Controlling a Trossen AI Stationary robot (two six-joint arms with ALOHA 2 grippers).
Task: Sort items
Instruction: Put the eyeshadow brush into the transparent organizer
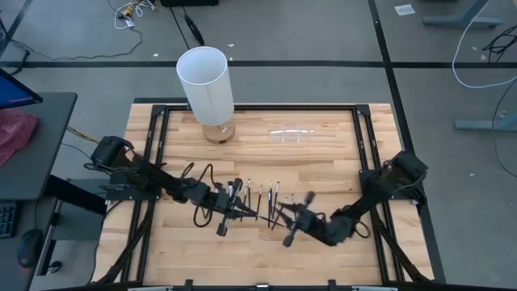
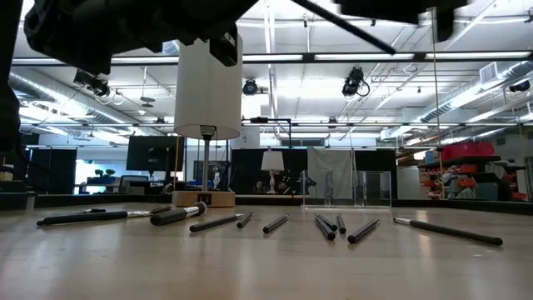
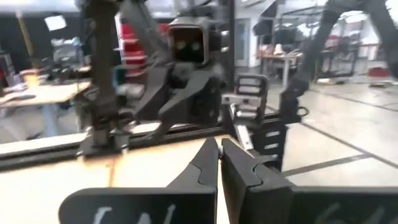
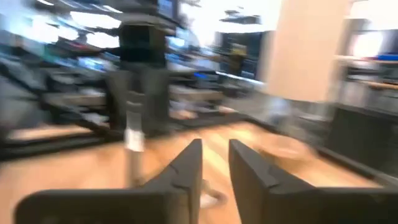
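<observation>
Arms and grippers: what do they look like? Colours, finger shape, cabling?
Both arms are dark, jointed links. The left gripper and right gripper each have two flat black fingers tapering to pointed tips. Black cables loop beside the left arm; the right arm has a bulky dark joint housing. No markings are readable.

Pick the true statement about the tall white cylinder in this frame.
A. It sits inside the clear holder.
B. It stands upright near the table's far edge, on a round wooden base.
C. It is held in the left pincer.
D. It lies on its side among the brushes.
B: the high view shows the tall white cylinder upright on its round wooden base at the far edge, apart from the thin dark brushes.
</observation>
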